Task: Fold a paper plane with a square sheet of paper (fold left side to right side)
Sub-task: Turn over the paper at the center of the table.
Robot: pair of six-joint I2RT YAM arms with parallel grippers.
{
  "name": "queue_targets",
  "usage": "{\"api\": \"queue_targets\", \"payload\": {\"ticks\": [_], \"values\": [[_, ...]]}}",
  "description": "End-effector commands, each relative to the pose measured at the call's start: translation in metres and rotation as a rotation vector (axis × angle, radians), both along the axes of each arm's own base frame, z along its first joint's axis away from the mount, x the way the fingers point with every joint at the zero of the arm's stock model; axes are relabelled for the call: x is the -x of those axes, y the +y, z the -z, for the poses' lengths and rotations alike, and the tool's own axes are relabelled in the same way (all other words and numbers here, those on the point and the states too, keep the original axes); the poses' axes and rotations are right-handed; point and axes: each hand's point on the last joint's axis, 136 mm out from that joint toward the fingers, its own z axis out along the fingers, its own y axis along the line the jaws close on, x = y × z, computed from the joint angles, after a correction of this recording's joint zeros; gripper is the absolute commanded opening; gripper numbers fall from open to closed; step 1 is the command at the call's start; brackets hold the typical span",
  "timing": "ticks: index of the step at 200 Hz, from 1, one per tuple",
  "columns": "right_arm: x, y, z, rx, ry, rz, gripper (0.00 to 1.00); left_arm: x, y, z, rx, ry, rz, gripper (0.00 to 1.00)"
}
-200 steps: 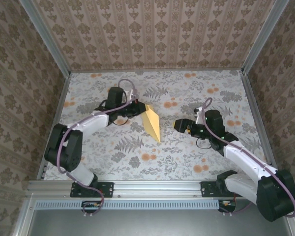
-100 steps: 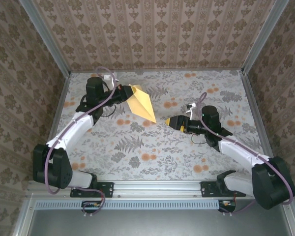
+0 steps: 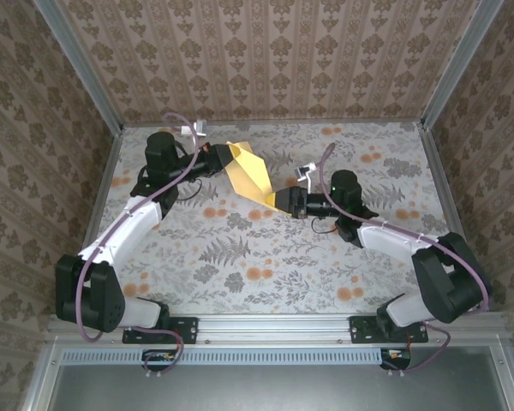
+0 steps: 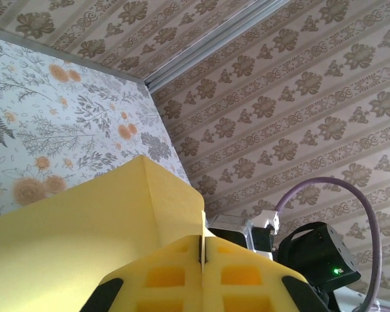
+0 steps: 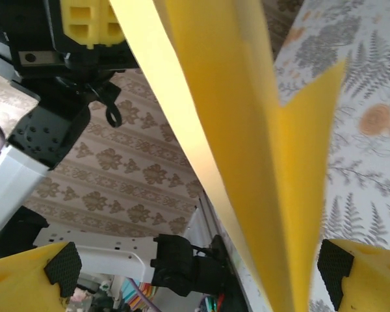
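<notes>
The square sheet of paper is folded into a yellow-orange paper plane (image 3: 250, 175), a pointed wedge held up off the table. My left gripper (image 3: 220, 159) is shut on its wide back end. In the left wrist view the yellow pads (image 4: 247, 276) press together on a thin paper edge, and the plane (image 4: 84, 234) spreads out to the left. My right gripper (image 3: 284, 203) is open at the plane's pointed tip. In the right wrist view the plane (image 5: 247, 130) runs down between the widely spread fingertips (image 5: 55, 266) of the right gripper (image 5: 201, 273).
A floral cloth (image 3: 240, 257) covers the table, which is boxed in by patterned walls (image 3: 274, 60) and metal rails (image 3: 265, 325). The left arm's wrist (image 4: 312, 253) sits close behind the plane, and the right arm's wrist (image 5: 39, 130) faces it.
The left arm lifted the plane higher and carried it back and to the left. The right gripper moved left until its open jaws straddled the plane's tip.
</notes>
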Motion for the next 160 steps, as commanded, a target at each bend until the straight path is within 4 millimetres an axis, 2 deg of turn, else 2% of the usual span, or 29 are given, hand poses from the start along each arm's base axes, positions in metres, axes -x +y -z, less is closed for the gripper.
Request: {"api": "queue_targets", "payload": {"ticks": [1, 49, 84, 130, 160], "values": [[-0.001, 0.01, -0.025, -0.07, -0.042, -0.05, 0.94, 0.012, -0.004, -0.022, 0.053, -0.048, 0.046, 0.0], [-0.009, 0.013, -0.036, -0.095, -0.042, -0.052, 0.87, 0.015, -0.008, -0.023, 0.069, -0.043, 0.062, 0.0], [-0.016, 0.008, -0.047, -0.103, -0.063, -0.038, 0.76, 0.017, -0.01, -0.016, 0.067, -0.024, 0.072, 0.0], [-0.024, 0.0, -0.047, -0.095, -0.067, -0.014, 0.63, 0.017, -0.011, -0.008, 0.061, -0.006, 0.074, 0.0], [-0.023, 0.0, -0.047, -0.092, -0.067, -0.017, 0.5, 0.017, -0.013, -0.004, 0.058, 0.003, 0.081, 0.0]]}}
